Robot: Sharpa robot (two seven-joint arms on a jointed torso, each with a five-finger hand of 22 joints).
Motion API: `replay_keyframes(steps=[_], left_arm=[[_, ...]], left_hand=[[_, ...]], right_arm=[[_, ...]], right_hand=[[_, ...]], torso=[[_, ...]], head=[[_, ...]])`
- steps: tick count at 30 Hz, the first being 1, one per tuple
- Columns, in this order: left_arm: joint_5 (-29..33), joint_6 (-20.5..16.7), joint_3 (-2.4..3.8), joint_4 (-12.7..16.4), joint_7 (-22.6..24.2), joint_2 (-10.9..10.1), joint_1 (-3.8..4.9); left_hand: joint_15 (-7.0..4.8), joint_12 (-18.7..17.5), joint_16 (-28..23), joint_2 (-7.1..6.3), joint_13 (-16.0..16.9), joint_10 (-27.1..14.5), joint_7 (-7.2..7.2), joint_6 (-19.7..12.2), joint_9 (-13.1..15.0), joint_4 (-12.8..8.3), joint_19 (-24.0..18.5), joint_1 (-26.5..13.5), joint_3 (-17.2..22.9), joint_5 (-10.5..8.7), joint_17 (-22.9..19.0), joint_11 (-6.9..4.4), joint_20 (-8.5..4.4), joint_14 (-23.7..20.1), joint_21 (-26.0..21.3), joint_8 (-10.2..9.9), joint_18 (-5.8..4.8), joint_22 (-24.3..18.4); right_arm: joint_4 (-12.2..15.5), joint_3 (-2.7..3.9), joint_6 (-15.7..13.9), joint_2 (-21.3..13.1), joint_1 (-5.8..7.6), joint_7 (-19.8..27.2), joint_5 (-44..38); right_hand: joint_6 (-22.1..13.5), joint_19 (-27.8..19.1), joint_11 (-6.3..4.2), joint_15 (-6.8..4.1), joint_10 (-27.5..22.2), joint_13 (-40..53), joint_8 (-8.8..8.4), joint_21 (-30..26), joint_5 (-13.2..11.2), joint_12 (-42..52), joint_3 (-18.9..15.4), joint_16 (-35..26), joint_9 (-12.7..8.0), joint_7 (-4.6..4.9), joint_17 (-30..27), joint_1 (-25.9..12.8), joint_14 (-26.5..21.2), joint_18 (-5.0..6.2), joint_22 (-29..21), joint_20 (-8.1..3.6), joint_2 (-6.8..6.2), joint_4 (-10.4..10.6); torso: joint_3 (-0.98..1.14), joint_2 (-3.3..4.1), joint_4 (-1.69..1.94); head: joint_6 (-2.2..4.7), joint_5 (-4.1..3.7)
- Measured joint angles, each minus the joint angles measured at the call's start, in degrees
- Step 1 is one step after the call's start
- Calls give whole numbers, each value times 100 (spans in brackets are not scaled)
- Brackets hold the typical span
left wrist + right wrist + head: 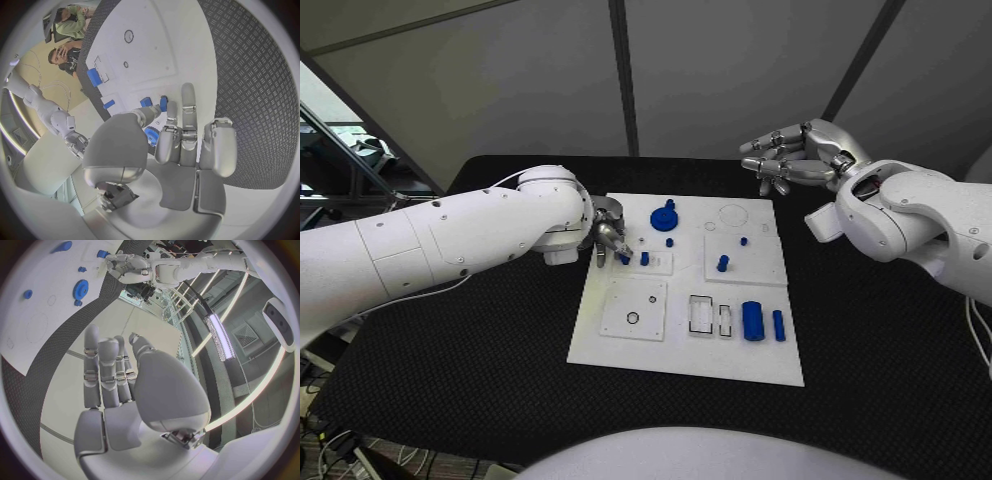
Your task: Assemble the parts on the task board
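A white task board (733, 355) lies flat in the middle of a black worktop (473, 340). Small blue parts sit on it: a round gear-like part (665, 216) at the far middle, a short peg (723, 263) standing right of centre, and two blue cylinders (753, 320) lying side by side near the right near corner, beside a row of rectangular slots. Another small blue part (645, 258) stands at the left side of the board, and a tiny one (671, 242) sits just beyond it.

The left robot hand (609, 240) reaches over the board's left edge, fingers pointing down at the small blue part; the left wrist view shows a blue piece (152, 136) between thumb and fingers, so it appears to be pinching it.

The right robot hand (793, 155) hovers above the worktop beyond the board's far right corner, well apart from the parts, fingers loosely extended and holding nothing.
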Motion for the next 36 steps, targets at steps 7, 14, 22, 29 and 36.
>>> replay_keyframes(steps=[7, 14, 22, 29, 36], left_arm=[[-5, -26, -1, -29, -33, 38, 0], [-10, -36, -5, -44, -64, 52, -3], [-13, -32, -8, -49, -91, 56, -5], [-13, -28, -8, -45, -105, 53, -5], [-13, -27, -11, -43, -118, 53, -8]], left_hand=[[0, 0, 0, -28, -1, 7, -1, 22, 19, -73, 0, -153, 122, 25, 0, 5, 0, 0, 11, 40, 0, 0], [-10, 25, 0, -133, -1, 8, -47, 69, 72, -336, 0, -400, 315, 24, 0, -59, 0, 10, 55, 110, 0, 0], [-22, 49, 0, -189, -1, 18, -123, 146, 79, -340, 0, -562, 244, 24, 1, -90, 0, 22, 77, 132, 0, 0], [-22, 50, 0, -203, -2, 18, -172, 194, 92, -308, 21, -623, 132, 25, 1, -91, -21, 21, 100, 132, 0, 0], [-21, 50, 0, -227, -2, 17, -195, 216, 105, -191, 21, -799, -86, 27, 8, -92, -21, 21, 100, 135, 0, 0]], right_arm=[[6, 0, 1, -1, 0, 1, 0], [14, 0, 3, -9, 0, 1, 0], [21, 0, 3, -20, 0, 1, 0], [29, 0, 4, -33, 0, 0, 0], [36, 0, 3, -37, 1, 0, 0]], right_hand=[[0, 0, 0, 0, 0, 0, 0, 0, 0, 0, 0, 0, 0, 0, -1, 0, 0, 0, 0, 0, 0, 0], [0, 0, 0, 0, 0, 0, 0, 0, 0, 0, 0, 0, 0, 0, -1, 0, 0, 0, 0, 0, 0, 0], [0, 0, 0, 0, 0, 0, 0, 0, 0, 0, 0, 0, 0, 0, -1, 0, 0, 0, 0, 0, 0, 0], [0, 0, 0, 0, 0, -7, 0, 0, 0, 0, 0, -41, 0, 0, -1, 0, 0, 0, -8, 0, 0, 0], [0, 0, 0, 0, 0, -9, 0, 0, 0, 0, 0, -42, 0, 0, -1, 0, 0, 0, -8, 0, 0, 0]], torso=[[0, 0, 0], [0, 1, 0], [0, 1, 2], [-1, 1, 4], [-1, 1, 5]], head=[[-3, -3], [-11, -5], [-20, -18], [-27, -22], [-31, -23]])
